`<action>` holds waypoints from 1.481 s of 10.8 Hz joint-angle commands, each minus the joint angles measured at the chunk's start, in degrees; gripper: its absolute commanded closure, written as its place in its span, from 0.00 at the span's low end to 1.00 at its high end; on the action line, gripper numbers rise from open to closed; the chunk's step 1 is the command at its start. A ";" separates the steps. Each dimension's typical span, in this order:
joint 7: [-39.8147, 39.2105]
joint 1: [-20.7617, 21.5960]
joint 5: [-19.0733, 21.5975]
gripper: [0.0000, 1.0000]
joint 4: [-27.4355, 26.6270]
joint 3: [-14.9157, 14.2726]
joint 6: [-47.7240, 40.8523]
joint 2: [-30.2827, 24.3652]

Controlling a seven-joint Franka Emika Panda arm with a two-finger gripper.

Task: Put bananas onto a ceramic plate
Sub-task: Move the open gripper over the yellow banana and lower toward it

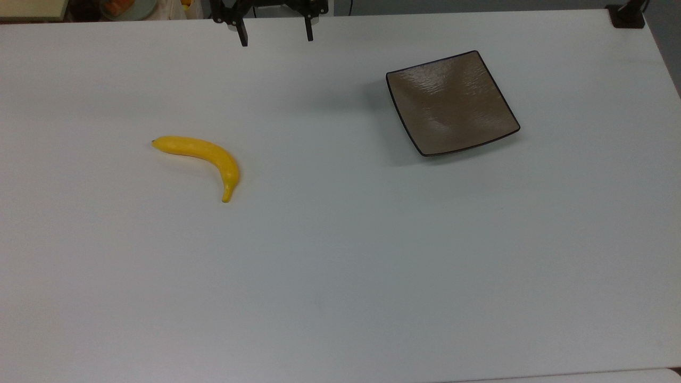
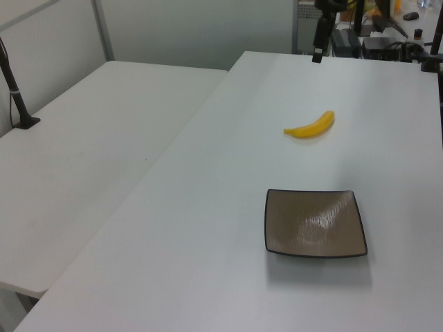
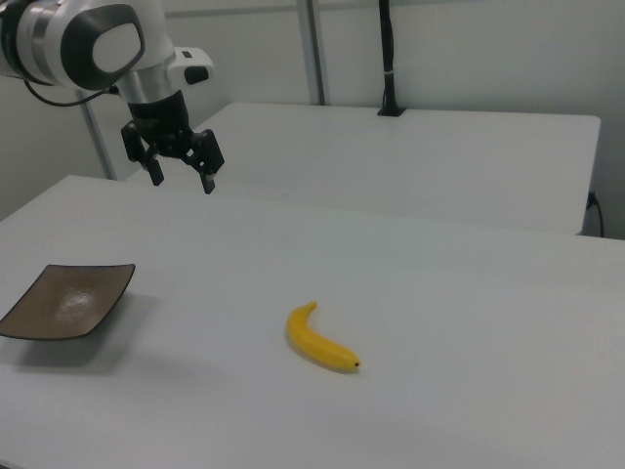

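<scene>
Gripper (image 1: 275, 38): hanging above the table's (image 1: 340, 266) far edge, top cut off in the top view, fingers spread, holding nothing.
Banana (image 1: 204, 158): lying flat mid-table, stem pointing toward the near edge.
Plate (image 1: 451, 102): sitting well apart.

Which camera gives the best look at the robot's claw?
The right view: the claw hangs in plain sight above the table, both fingers spread open, with the arm behind it. The top view catches just the two fingertips of the claw at its upper edge; the left view shows it small and far off.
</scene>
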 commanded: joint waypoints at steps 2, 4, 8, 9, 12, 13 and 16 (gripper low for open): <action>-28.34 -2.26 -0.03 0.00 -1.10 -0.50 -0.37 0.25; -39.65 -3.76 -0.03 0.00 -1.10 -0.50 -0.11 0.78; -45.41 -5.26 -0.30 0.00 -1.36 -0.50 1.72 1.57; -45.41 -5.52 -0.30 0.00 -2.49 -0.50 4.43 2.27; -45.85 -7.36 -0.56 0.00 -3.56 -0.50 9.37 4.90; -45.85 -7.81 -0.99 0.00 -3.56 -0.50 10.43 5.52; -45.76 -8.95 -3.63 0.00 -5.22 -0.50 13.77 8.59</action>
